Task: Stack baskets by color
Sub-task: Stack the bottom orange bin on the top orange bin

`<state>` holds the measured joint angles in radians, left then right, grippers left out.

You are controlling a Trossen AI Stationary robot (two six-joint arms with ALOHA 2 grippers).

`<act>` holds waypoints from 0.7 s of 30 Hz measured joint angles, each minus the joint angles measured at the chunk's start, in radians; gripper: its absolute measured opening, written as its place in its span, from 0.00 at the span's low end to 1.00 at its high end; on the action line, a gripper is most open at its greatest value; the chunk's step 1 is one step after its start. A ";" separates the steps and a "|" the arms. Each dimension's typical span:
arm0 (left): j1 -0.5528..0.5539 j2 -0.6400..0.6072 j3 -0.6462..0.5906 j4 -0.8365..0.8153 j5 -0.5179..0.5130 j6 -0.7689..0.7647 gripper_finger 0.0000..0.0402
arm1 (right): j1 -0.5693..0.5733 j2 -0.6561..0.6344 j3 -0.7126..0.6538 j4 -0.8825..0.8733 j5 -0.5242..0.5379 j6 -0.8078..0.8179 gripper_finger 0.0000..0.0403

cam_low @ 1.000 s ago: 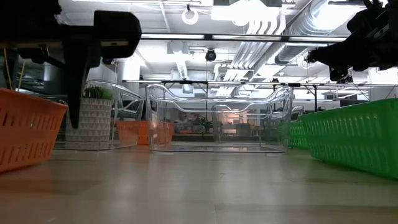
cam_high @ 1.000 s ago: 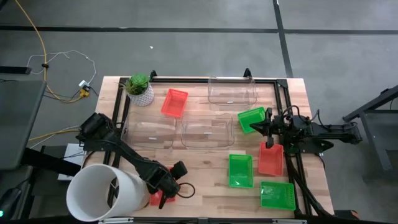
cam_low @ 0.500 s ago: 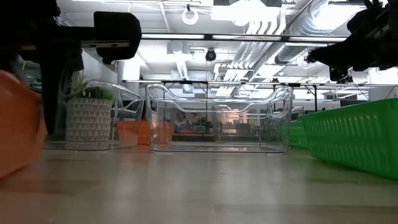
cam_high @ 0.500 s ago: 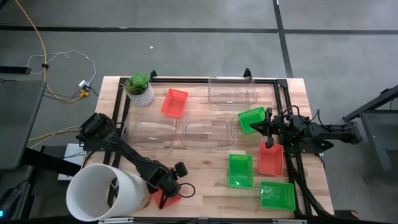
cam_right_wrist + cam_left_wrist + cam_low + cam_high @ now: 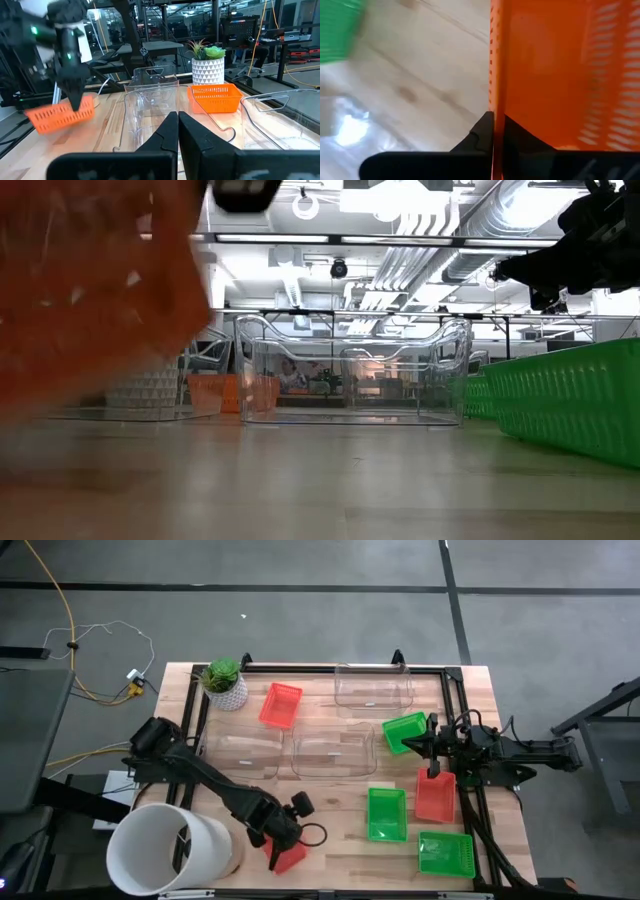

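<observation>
— Since a second ago, what has shifted?

— Left gripper (image 5: 277,846) has closed on the wall of a red basket (image 5: 288,854) and carried it away from the white bucket (image 5: 167,850), toward the table's middle; the basket now hangs lifted and tilted, a big orange blur in the low view.

— How do the jaws stand?

— Clamped narrow on the basket's mesh rim, one finger each side of the wall, as the left wrist view shows (image 5: 545,75). The right gripper (image 5: 432,752) waits at the far edge with its fingers pressed together, holding nothing.

— And the large items, relative to those jaws?

— The table (image 5: 330,840) lies below. Three clear baskets sit beyond the left jaws: one (image 5: 240,752) nearest, one (image 5: 333,750) beside it, one (image 5: 373,688) at the back. The bucket stands just left of the left jaws.

— Smaller ones?

— A green basket (image 5: 445,853) and another (image 5: 387,813) lie well across from the left jaws; a red basket (image 5: 435,796) is just under the right jaws, a green one (image 5: 404,732) beside them. A second red basket (image 5: 280,705) and the potted plant (image 5: 225,683) are at the back.
</observation>
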<state>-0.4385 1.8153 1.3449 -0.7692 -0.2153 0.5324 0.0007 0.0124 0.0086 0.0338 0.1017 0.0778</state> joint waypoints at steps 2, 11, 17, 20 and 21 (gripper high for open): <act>0.002 -0.038 0.038 -0.052 -0.051 -0.025 0.00 | 0.000 0.000 0.000 0.000 0.000 0.000 0.00; 0.098 -0.350 0.073 -0.038 -0.351 -0.092 0.00 | 0.000 0.000 0.000 0.000 0.000 0.000 0.00; 0.360 -0.503 0.074 -0.018 -0.522 -0.299 0.00 | 0.000 0.000 0.000 0.000 0.000 0.000 0.00; 0.540 -0.521 0.065 -0.018 -0.526 -0.474 0.00 | 0.000 0.000 0.000 0.000 0.000 0.000 0.00; 0.601 -0.520 0.058 -0.021 -0.511 -0.544 0.00 | 0.000 0.000 0.000 0.000 0.000 0.000 0.00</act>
<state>0.1629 1.2955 1.4029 -0.7899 -0.7268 -0.0113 0.0009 0.0128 0.0082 0.0338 0.1017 0.0777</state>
